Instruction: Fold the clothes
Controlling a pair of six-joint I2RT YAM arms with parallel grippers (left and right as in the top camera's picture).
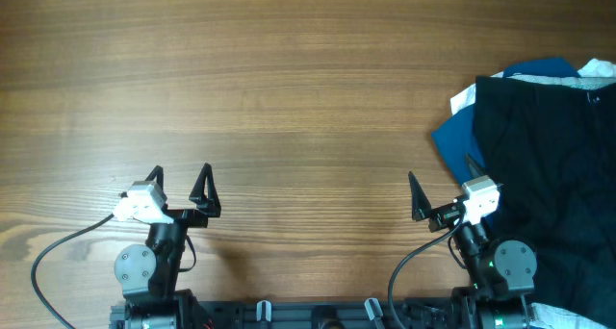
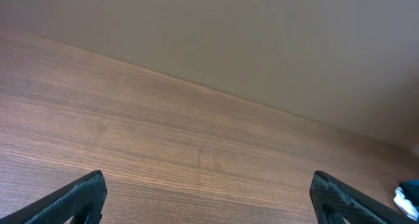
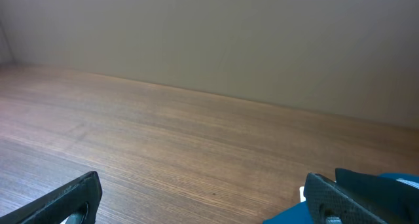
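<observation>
The black shorts point(image 1: 553, 175) lie in a heap at the table's right edge in the overhead view, on top of a royal-blue garment point(image 1: 454, 137). My right gripper point(image 1: 443, 187) is open and empty just left of the heap, its right finger at the edge of the black fabric. In the right wrist view the open jaws point(image 3: 203, 194) frame bare wood, with dark and blue cloth point(image 3: 386, 185) at the lower right. My left gripper point(image 1: 180, 183) is open and empty near the front left, far from the clothes. Its wrist view point(image 2: 208, 198) shows only wood between the jaws.
White cloth point(image 1: 597, 71) pokes out at the heap's top right corner and a white patch point(image 1: 464, 100) at its left. The wooden table point(image 1: 269, 98) stretches left and back. A grey wall stands beyond the far edge point(image 3: 229, 47).
</observation>
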